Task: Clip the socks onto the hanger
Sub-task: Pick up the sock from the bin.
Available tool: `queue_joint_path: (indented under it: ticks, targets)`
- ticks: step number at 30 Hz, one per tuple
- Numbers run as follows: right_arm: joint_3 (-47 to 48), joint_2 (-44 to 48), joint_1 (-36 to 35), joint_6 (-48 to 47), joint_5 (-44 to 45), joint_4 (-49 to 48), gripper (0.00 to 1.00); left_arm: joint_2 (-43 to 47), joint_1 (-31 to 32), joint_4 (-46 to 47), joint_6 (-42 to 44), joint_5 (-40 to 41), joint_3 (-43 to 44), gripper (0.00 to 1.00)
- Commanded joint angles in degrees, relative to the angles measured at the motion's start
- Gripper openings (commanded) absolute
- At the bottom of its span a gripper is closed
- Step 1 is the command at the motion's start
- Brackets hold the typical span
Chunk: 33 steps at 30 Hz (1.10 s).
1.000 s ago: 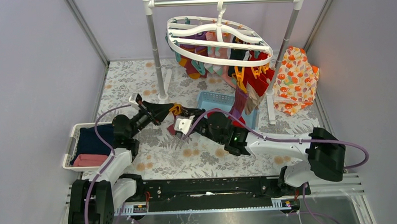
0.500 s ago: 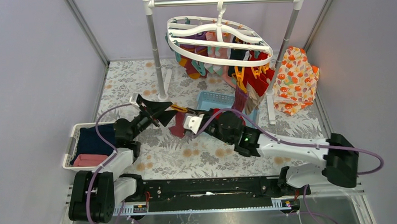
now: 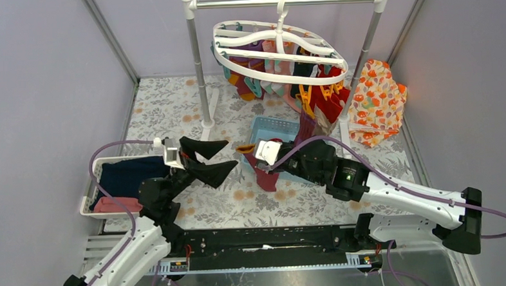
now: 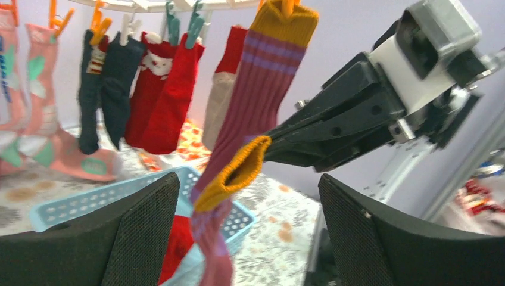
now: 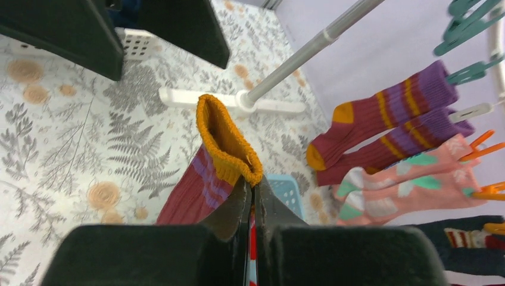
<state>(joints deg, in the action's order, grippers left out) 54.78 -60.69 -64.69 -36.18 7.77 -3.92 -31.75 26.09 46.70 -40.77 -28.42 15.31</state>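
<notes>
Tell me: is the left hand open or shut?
The left hand is open: its fingers stand wide apart, the maroon sock hanging in the gap between them, its cuff pinched by the shut right hand.

Overhead, I get bright, even, diffuse light; shadows under the arms [image 3: 381, 189] on the floral table [image 3: 171, 108] are faint and soft. My left wrist picture is smeared toward the right edge, hanging socks [image 4: 167, 89] clear. My right wrist picture is sharp on the mustard-cuffed sock [image 5: 223, 140], while the near fingers [image 5: 357, 256] blur.
</notes>
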Motion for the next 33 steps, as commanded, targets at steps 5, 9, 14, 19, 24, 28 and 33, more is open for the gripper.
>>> queue_joint_path:
  ticks: [5,9,14,19,24,28,33]
  targets:
    - [5.2,4.2,0.3,5.7,-0.7,13.3,0.00,-8.3,4.2,16.3,20.7,-0.5,-6.8,0.91]
    - [6.4,4.9,0.4,6.4,-2.4,16.4,0.00,-15.1,4.9,29.9,22.9,-5.7,-9.4,0.88]
    - [6.0,5.3,0.4,6.4,-3.8,17.4,0.00,-22.8,6.1,38.1,27.9,-7.9,-9.4,0.85]
    - [5.8,5.6,0.3,6.5,-4.4,17.5,0.00,-26.0,7.1,38.2,30.0,-9.4,-6.5,0.83]
    - [4.9,6.2,0.4,7.1,-6.0,15.8,0.00,-29.3,8.0,39.8,29.1,-11.7,-4.9,0.79]
    - [5.0,5.7,0.3,7.3,-6.5,15.4,0.00,-31.4,8.2,41.5,27.8,-12.7,-3.4,0.69]
    - [5.2,5.6,0.4,7.4,-6.2,15.6,0.00,-31.8,8.2,41.6,26.6,-12.3,-2.3,0.58]
